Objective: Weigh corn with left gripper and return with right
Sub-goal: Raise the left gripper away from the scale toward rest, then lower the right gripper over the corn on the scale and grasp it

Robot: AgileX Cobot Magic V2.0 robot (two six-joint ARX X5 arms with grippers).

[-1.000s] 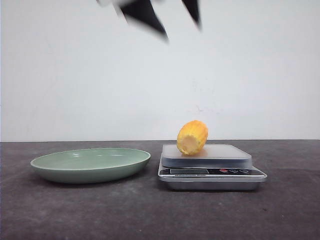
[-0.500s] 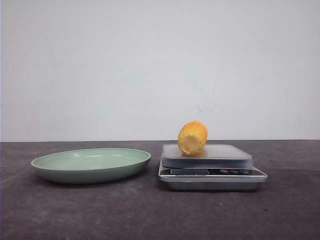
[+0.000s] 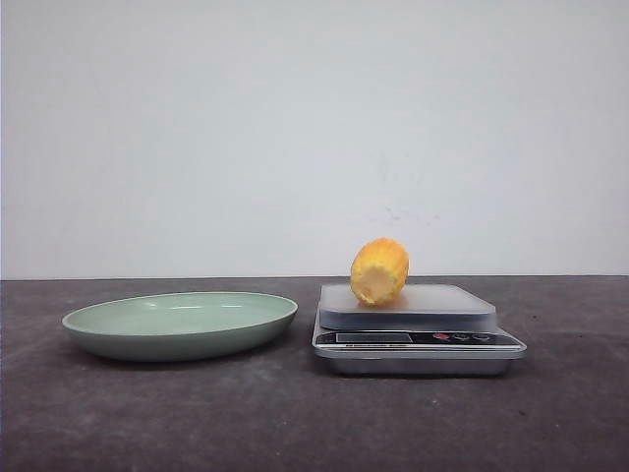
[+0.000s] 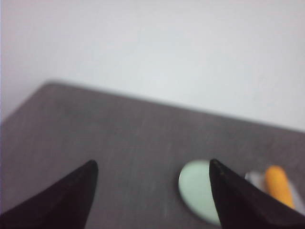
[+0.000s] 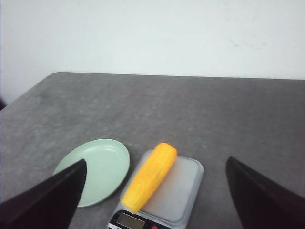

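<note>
The yellow-orange corn (image 3: 378, 271) lies on the platform of the silver kitchen scale (image 3: 417, 329), along its left side, cut end toward the front. It also shows in the right wrist view (image 5: 149, 176) and in the left wrist view (image 4: 280, 185). My right gripper (image 5: 155, 164) is open and empty, high above the scale (image 5: 183, 188) and the corn. My left gripper (image 4: 152, 167) is open and empty, high above the table, well away from the corn. Neither gripper shows in the front view.
An empty pale green plate (image 3: 180, 323) sits on the dark grey table (image 3: 295, 423) just left of the scale. It also shows in the right wrist view (image 5: 101, 167) and in the left wrist view (image 4: 196, 188). A white wall stands behind.
A second ago dark gripper fingers showed at the top of the front view; they have moved up out of it. The corn stays on the scale.
</note>
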